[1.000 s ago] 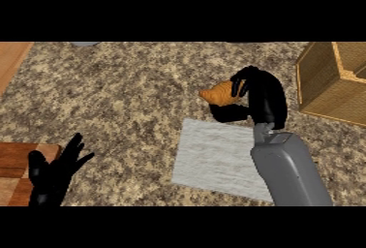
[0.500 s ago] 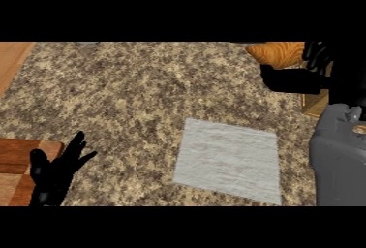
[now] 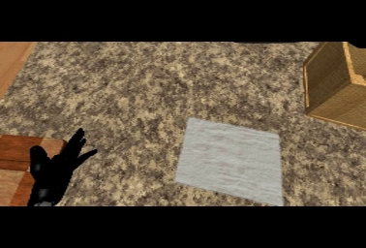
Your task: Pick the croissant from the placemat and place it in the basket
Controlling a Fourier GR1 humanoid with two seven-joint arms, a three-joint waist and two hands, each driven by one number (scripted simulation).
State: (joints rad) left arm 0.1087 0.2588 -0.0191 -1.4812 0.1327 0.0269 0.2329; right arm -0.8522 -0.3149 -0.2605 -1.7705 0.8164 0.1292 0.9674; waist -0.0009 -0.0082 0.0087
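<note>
A grey placemat [image 3: 230, 161] lies bare on the speckled counter, right of centre. The tan woven basket [image 3: 330, 87] stands at the right edge, only partly in view, and its inside is hidden. No croissant shows anywhere. My left hand [image 3: 53, 169] rests open at the lower left, fingers pointing up, far from the placemat. My right hand and forearm are out of the view.
A brown wooden board [image 3: 16, 164] lies under the left hand at the lower left corner. A strip of wood surface [image 3: 13, 58] borders the counter at the upper left.
My right hand, shut on the croissant, moved from above the placemat to the upper right near the basket, then left the view with the croissant. The left hand stayed still.
</note>
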